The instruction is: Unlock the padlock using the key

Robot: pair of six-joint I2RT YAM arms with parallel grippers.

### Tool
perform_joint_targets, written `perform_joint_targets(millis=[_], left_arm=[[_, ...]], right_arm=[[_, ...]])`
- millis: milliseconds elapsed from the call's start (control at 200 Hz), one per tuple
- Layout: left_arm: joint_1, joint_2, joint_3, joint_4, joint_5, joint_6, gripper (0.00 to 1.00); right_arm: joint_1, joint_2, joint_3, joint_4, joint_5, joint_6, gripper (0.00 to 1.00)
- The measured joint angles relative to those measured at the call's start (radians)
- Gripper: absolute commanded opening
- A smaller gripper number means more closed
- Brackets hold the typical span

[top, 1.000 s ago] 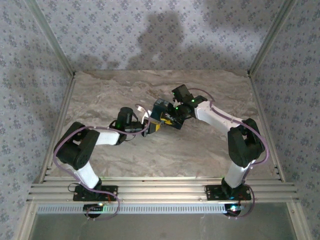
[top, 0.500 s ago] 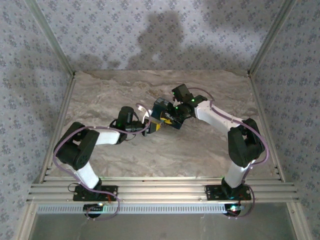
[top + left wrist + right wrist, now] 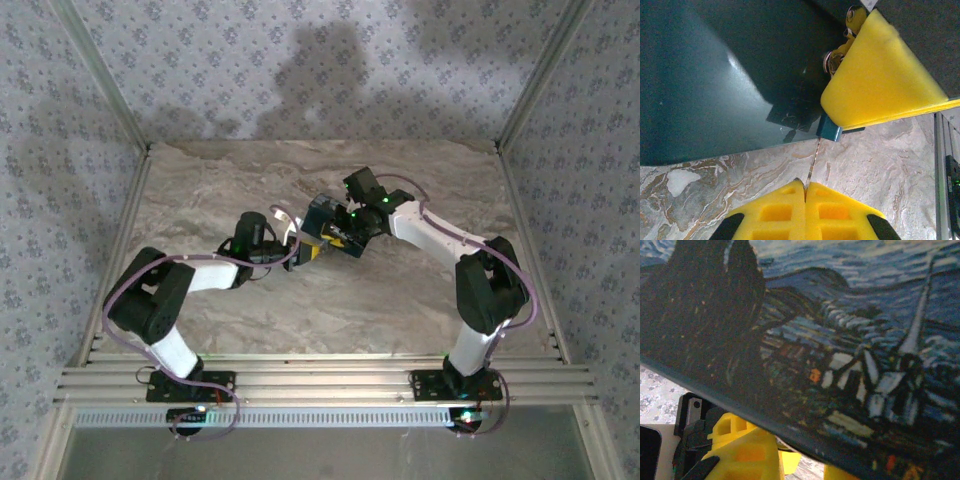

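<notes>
Left wrist: left jaws clamp the key (image 3: 812, 162), blade pointing forward to the padlock (image 3: 829, 131); right jaws unclear.

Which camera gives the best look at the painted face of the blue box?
Right wrist: the painted box is close, its brushwork of night sky and village clear. Left wrist gives a plain dark side; top external gives it tiny.

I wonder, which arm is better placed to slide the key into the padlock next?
Left. The left gripper is shut on the key, aimed at the padlock; the right gripper is against the box.
</notes>
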Motion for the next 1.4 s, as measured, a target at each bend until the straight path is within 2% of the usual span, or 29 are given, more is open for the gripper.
perform_joint_targets(millis=[1399], left_arm=[[-0.011, -0.035, -0.068, 0.053, -0.046, -0.011, 0.0]], right_arm=[[0.016, 0.013, 0.007, -0.007, 0.007, 0.0, 0.0]])
